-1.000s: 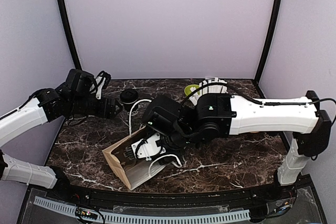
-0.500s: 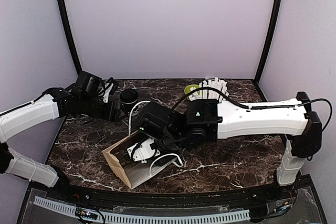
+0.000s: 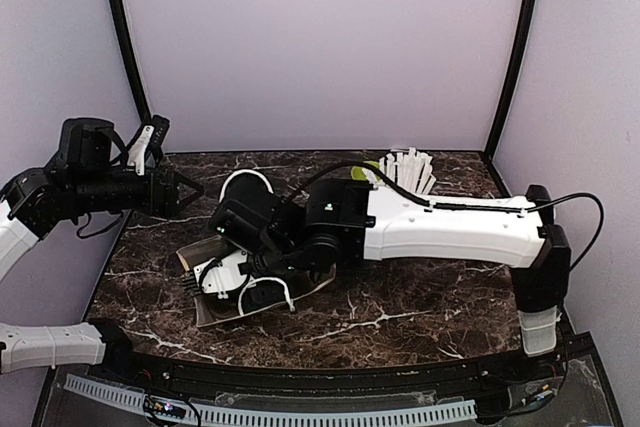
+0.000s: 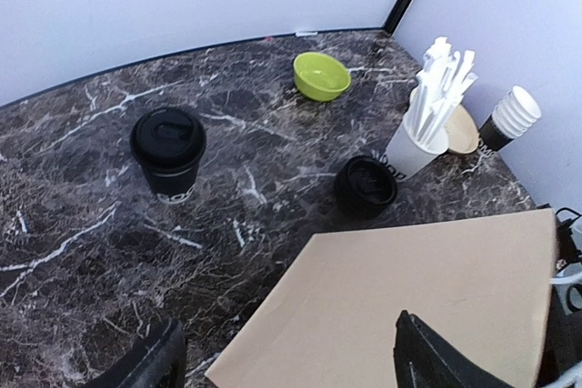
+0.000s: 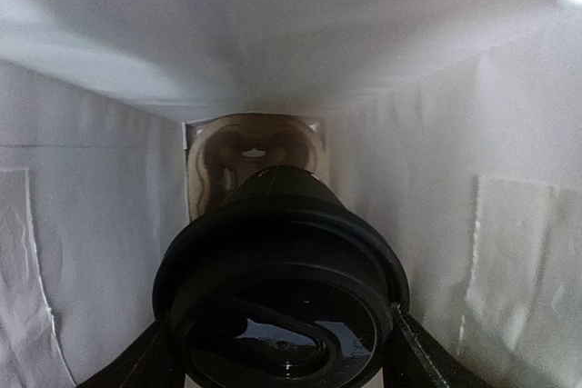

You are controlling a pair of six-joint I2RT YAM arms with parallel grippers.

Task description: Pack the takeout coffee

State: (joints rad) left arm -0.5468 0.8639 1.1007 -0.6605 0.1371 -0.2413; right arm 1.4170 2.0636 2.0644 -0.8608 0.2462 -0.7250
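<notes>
A black paper cup with a black plastic lid (image 5: 282,311) is seen in the right wrist view inside a brown paper bag (image 4: 409,288), its lid turned toward the camera and the bag's white inner walls closing around it. The right gripper (image 5: 280,338) is pushed into the mouth of the bag, and its two dark fingers (image 5: 150,361) are set against either side of the lid, so that the cup is gripped between them. In the top view the bag is seen standing upright on the dark marble table (image 4: 73,224), near the front edge, with the right arm stretched across the table toward it. The left gripper (image 3: 188,190) is held raised above the left part of the table, apart from the bag, with its jaws spread wide and nothing between them. A second black lidded cup (image 4: 168,152) is seen standing upright on the table, well apart from the bag. Farther back, a small lime-green bowl (image 4: 322,75) is placed near the rear wall. A white cup filled with white wrapped straws (image 4: 420,134) stands beside a low stack of black lids (image 4: 366,186). A nested stack of lidless black cups with white insides (image 4: 511,117) stands at the far right, just beyond a flat tan disc (image 4: 462,130).
</notes>
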